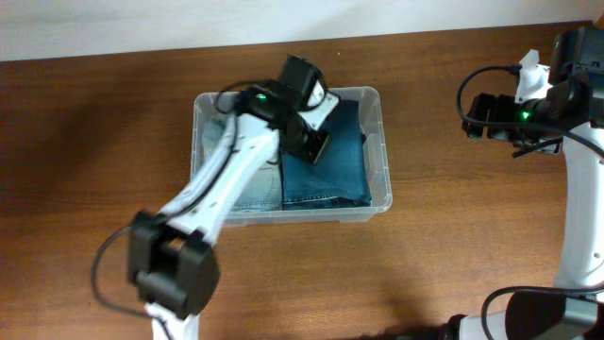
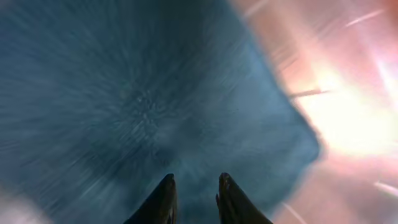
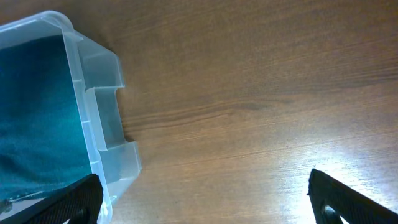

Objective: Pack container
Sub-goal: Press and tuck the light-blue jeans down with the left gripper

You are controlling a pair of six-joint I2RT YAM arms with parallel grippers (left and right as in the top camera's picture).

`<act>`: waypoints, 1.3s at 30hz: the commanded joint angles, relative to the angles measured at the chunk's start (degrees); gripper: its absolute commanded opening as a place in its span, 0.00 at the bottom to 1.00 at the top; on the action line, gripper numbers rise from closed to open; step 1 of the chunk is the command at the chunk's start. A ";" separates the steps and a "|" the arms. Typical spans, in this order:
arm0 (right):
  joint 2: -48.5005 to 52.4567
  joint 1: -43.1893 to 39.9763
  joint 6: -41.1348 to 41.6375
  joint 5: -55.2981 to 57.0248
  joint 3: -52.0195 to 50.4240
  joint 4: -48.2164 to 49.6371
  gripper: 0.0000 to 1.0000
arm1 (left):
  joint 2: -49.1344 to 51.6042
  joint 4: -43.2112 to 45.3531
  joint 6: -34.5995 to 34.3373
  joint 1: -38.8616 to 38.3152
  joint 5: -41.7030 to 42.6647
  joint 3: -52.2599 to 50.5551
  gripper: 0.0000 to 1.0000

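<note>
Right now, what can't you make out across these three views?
- Left wrist view: the whole frame is motion-blurred, so I can't tell whether the left gripper is pinching the dark denim.
- Overhead view: the left arm covers its own fingertips and part of the lighter denim in the clear container.
- Right wrist view: the frame edge cuts off most of the container, and the bottom corners crop the right gripper fingers.
</note>
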 commanded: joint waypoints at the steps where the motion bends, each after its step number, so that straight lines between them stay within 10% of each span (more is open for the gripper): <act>1: 0.31 -0.04 -0.17 0.28 -0.50 -0.02 0.99 | 6.03 -1.29 -1.29 0.17 -4.28 -0.70 0.25; 26: 0.31 -0.04 -0.79 0.28 -0.50 -0.02 0.98 | -15.15 -24.61 -14.49 12.50 -21.66 -0.46 0.38; 39: 0.31 -0.04 -0.79 0.28 -0.50 -0.02 0.98 | -15.15 -6.25 -16.85 13.79 -13.18 -29.77 0.38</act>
